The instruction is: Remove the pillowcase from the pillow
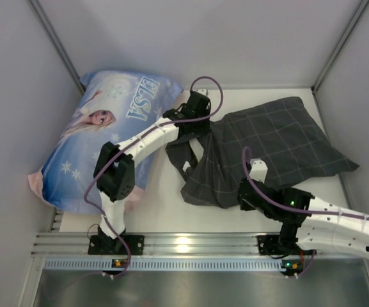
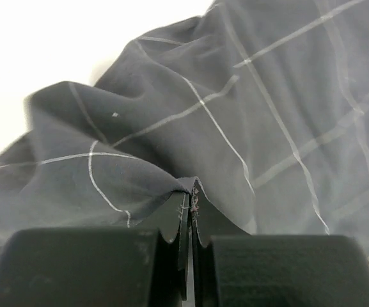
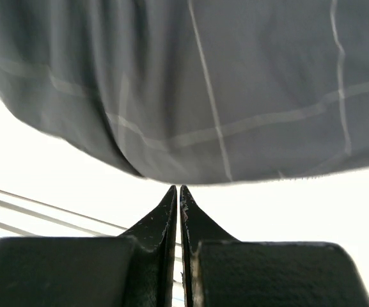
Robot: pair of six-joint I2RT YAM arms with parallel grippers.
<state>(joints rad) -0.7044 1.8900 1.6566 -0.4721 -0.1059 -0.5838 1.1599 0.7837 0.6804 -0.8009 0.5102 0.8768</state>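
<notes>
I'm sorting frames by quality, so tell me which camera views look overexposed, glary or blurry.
Top view: sharp and evenly lit, one glare spot on the metal rail. Left wrist view: table blown out white, pillowcase slightly soft. Right wrist view: table washed out too, pillowcase blurred up close.

pillow in plain sight outside the pillowcase (image 1: 280,144); right arm (image 1: 337,220) partly off-frame

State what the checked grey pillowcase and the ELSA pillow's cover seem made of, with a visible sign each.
The pillowcase: thin woven cloth, perhaps cotton, matt; it creases into soft folds. The ELSA pillow cover: smooth printed fabric, possibly polyester; a crisp colour print on a taut, barely creased surface.
</notes>
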